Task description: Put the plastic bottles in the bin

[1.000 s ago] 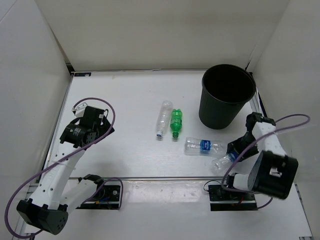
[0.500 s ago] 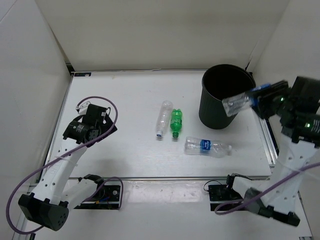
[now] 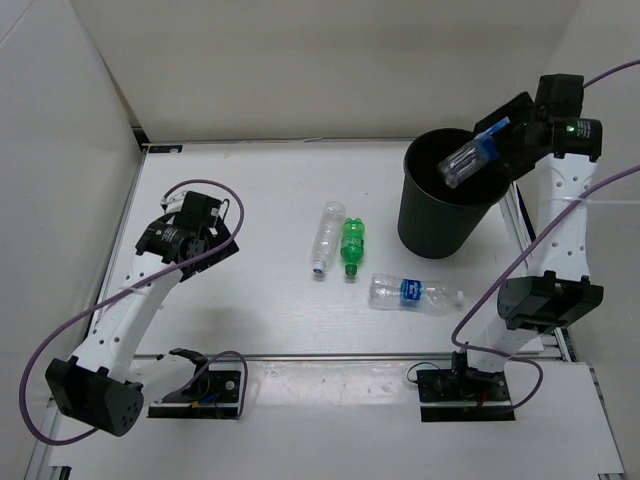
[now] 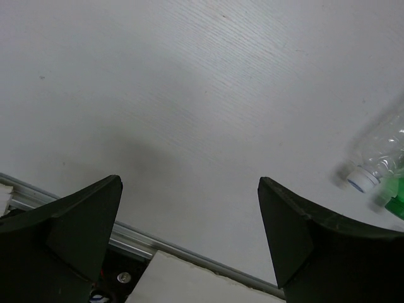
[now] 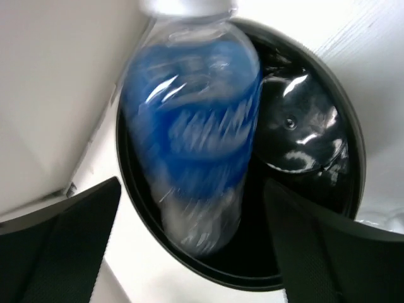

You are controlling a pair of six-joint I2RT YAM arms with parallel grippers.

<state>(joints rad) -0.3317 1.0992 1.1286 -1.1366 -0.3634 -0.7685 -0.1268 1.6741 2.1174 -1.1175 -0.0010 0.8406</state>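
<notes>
A clear bottle with a blue label [image 3: 465,160] hangs tilted over the mouth of the black bin [image 3: 440,228]. In the right wrist view this bottle [image 5: 192,126] is motion-blurred and loose between the spread fingers, above the bin's dark inside [image 5: 297,139]. My right gripper [image 3: 498,146] [image 5: 191,186] is open above the bin's right rim. Three bottles lie on the table: plain clear [image 3: 325,236], green [image 3: 351,245], and blue-labelled clear [image 3: 413,293]. My left gripper [image 3: 202,240] [image 4: 189,182] is open over bare table at the left, holding nothing.
White walls enclose the table on three sides. The bin stands in the back right corner, close to the right wall. A metal rail [image 4: 158,243] runs along the table's near edge. The plain clear bottle's cap [image 4: 360,182] shows at the right of the left wrist view.
My right arm lifted the blue-labelled bottle from the table's front right up over the bin, and its jaws have just opened. The left arm shifted slightly toward the back.
</notes>
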